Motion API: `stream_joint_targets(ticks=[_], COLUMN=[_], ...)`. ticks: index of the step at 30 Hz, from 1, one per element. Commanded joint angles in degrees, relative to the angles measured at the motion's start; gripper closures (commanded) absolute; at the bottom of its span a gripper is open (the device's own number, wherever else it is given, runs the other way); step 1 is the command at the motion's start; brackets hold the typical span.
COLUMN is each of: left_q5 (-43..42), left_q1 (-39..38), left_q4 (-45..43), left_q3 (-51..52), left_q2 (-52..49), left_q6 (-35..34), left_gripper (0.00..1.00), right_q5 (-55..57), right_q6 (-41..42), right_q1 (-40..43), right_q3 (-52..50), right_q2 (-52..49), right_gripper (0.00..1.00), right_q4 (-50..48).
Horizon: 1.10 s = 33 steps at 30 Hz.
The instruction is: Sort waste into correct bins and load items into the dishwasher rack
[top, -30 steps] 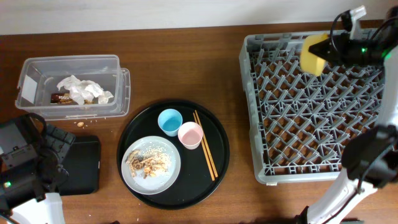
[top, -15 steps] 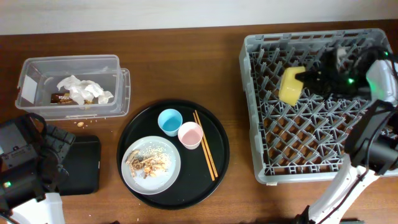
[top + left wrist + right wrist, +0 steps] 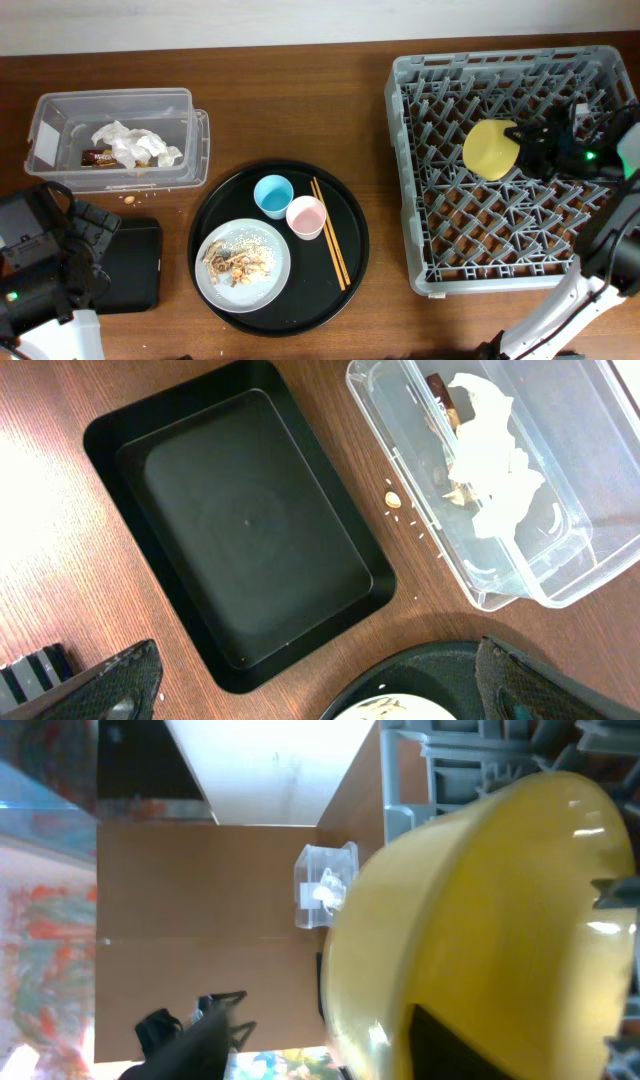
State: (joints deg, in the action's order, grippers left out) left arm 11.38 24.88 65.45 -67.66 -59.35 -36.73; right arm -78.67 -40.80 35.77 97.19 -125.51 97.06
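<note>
Over the wooden table [image 3: 300, 110], my right pincer [image 3: 524, 150] sets the yellow bowl [image 3: 487, 150] on edge between rack [image 3: 398, 200] pegs to drain; clamped or slack, I cannot tell.

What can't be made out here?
1. Whether the right end effector grips the yellow bowl: overhead, its dark body covers contact; right wrist, the bowl fills about the right half of the frame.
2. Fingers of the left end effector: left wrist, bottom edge cuts them off.
3. The wrapper: overhead, tissue hides part.
</note>
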Motion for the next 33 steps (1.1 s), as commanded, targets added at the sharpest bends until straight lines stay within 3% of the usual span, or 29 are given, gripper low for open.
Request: stream_joint_targets(ticks=[1,5,6,13,15,16,19,26,29,30,31,32,33], left_q5=[0.04,0.04,0.04,0.04,0.04,0.04,0.04,0.04,0.04,0.04,0.04,0.04,0.04], left_q1=[0.33,0.31,0.33,0.33,0.33,0.33,0.33,0.33,0.33,0.33,0.33,0.31,0.33], left_q4=[0.04,0.04,0.02,0.02,0.02,0.04,0.02,0.02,0.02,0.02,0.04,0.02,0.04], left_q3=[-0.09,-0.09,-0.09,-0.09,-0.09,-0.09,-0.09,-0.09,-0.09,-0.09,-0.09,-0.09,-0.09], left_q2=[0.28,0.28,0.28,0.28,0.28,0.28,0.28,0.28,0.28,0.28,0.28,0.28,0.28], left_q6=[-0.13,-0.13,-0.13,-0.13,-0.13,-0.13,-0.13,-0.13,-0.13,-0.13,-0.13,-0.13,-0.13], left_gripper=[0.01,0.01,0.01,0.01,0.01,0.01,0.01,0.01,0.01,0.01,0.01,0.01,0.01], right_q5=[1.77,4.39,5.07,15.5,23.82,31.52,44.19,52.33,67.38,72.17,75.54,77.79,79.62], right_q6=[0.59,3.85,4.52,14.91,23.32,29.97,38.07,41.79,47.78,50.64,52.35,53.86,55.39], right_q1=[3.74,8.41,9.09,9.68,7.82,5.75,-1.51,-24.61,-28.61,-28.57,-28.22,-27.87,-27.39], right_q3=[-0.22,-0.11,-0.11,-0.11,-0.11,-0.11,-0.11,-0.11,-0.13,-0.13,-0.13,-0.13,-0.13], right_q2=[9.16,17.31,18.67,26.95,28.72,29.97,33.4,38.05,35.6,34.12,32.57,31.08,29.27], right_gripper=[0.28,0.03,0.01,0.01,0.01,0.01,0.01,0.01,0.01,0.09,0.33,0.69,0.88], right_q4=[0.31,0.22,-0.02,-6.64,-11.78,-14.93,-18.23,-25.16,-28.55,-29.09,-29.22,-29.16,-29.2])
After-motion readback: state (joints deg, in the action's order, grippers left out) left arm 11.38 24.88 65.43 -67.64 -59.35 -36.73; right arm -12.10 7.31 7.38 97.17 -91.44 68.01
